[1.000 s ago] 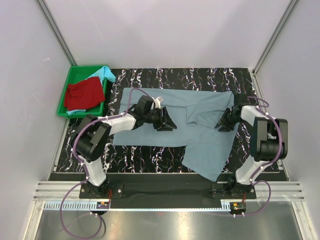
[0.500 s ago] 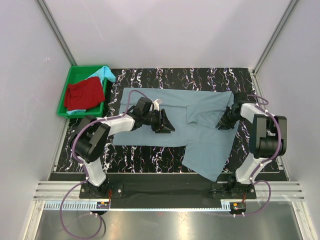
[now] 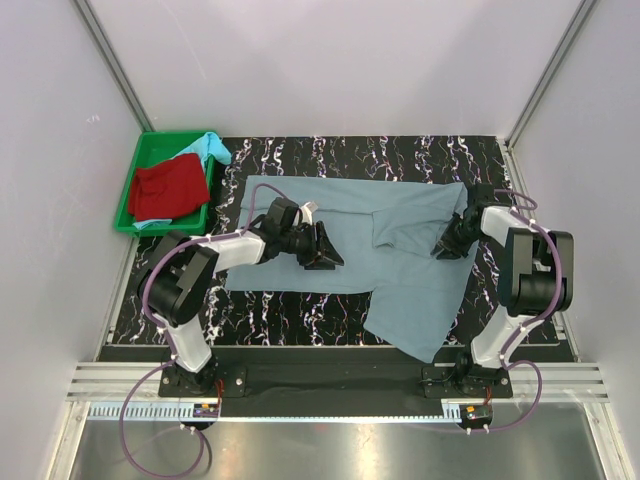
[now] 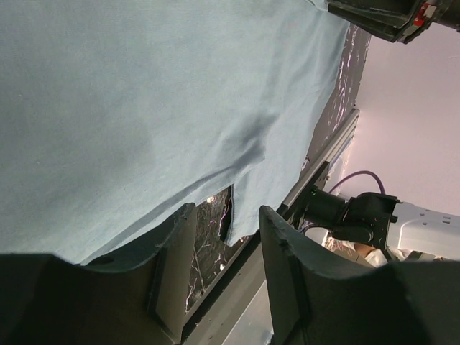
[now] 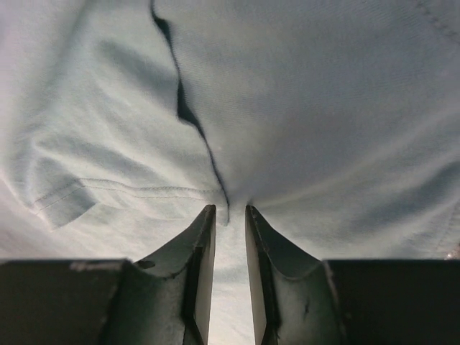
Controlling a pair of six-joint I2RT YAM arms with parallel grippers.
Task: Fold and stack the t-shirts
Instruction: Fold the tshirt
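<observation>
The large grey-blue t-shirt [image 3: 400, 215] lies spread on the black marbled table, with its lower right part hanging toward the front edge. My left gripper [image 3: 328, 252] hovers low over the shirt's left-centre, jaws open and empty. The left wrist view [image 4: 226, 237] shows the cloth [image 4: 144, 108] beyond it. My right gripper [image 3: 443, 248] is at the shirt's right side. In the right wrist view [image 5: 230, 212] its narrow jaws are slightly apart by a crease of the cloth [image 5: 323, 108]. The red t-shirt [image 3: 168, 188] and the light turquoise t-shirt [image 3: 210, 147] lie in the tray.
The green plastic tray [image 3: 150, 142] stands at the back left corner, beside the left wall. White walls close in the table on three sides. A metal rail runs along the front edge by the arm bases [image 3: 340, 380]. The right arm's base [image 4: 345, 215] shows in the left wrist view.
My left gripper has slid a little to the left over the grey-blue shirt. My right gripper has shifted slightly toward the far side and stays on the cloth.
</observation>
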